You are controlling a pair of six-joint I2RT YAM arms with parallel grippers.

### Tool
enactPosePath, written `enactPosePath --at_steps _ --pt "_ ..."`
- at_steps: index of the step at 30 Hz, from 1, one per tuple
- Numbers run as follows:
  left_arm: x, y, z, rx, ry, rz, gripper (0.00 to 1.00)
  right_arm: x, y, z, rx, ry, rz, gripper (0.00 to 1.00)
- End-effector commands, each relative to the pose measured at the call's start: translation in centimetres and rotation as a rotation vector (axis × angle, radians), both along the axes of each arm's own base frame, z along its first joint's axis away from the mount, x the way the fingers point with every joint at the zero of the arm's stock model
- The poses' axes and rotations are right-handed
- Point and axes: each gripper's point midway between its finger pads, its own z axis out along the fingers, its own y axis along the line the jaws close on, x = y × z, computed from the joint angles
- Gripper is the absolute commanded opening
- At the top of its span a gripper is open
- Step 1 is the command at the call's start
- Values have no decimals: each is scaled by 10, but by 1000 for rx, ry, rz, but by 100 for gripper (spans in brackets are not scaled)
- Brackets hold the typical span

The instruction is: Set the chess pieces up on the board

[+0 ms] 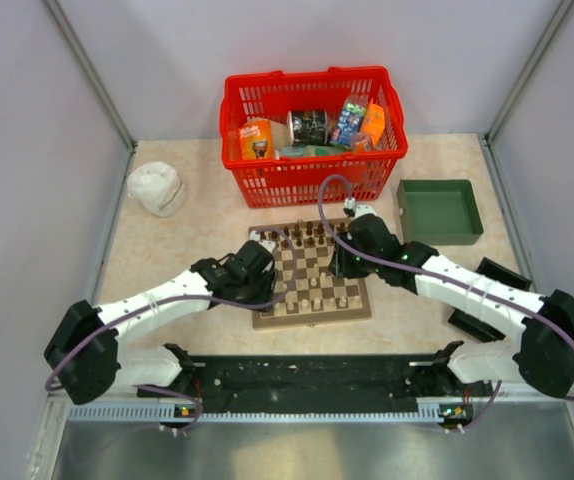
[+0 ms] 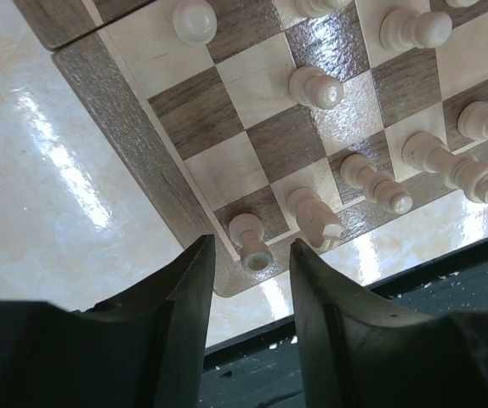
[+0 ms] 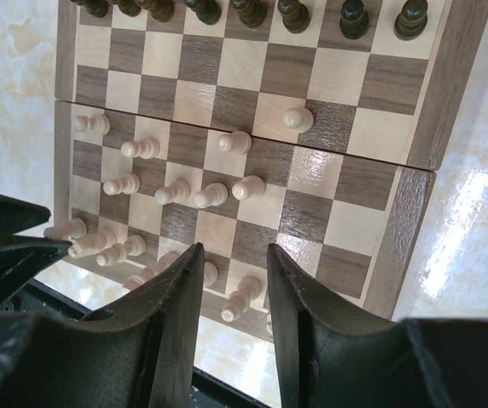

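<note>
Left hand (image 2: 252,246), released, straddles a pale corner piece (image 2: 251,244); right hand (image 3: 235,252) hangs open too.

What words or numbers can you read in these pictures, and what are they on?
None can be read for sure.
Packets and can in the red basket: they have printed labels, but these are too small and blurred to read.
Chessboard: no letters or numbers show on its border.
Green tray: no writing shows.
</note>
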Motion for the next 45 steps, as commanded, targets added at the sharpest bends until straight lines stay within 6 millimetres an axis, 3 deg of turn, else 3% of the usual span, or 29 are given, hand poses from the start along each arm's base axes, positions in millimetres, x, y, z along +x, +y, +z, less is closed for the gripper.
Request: enactPosePath --at_steps 1,6,12,17,27,45 --pt "22 -7 35 -52 -131 32 49 13 9 10 35 -32 -2 36" --pt "45 3 58 -14 -262 86 57 21 6 1 -23 -35 -15 36" --pt "69 6 81 -22 -366 140 80 39 8 -2 -87 -58 -30 36" --pt "79 11 87 -42 -391 185 99 52 13 -3 -98 -57 -33 36" --pt "86 30 94 -101 -434 254 99 65 12 -17 -132 -26 -32 36" --pt "85 35 87 -88 -422 244 99 85 10 -32 -209 -23 -14 33"
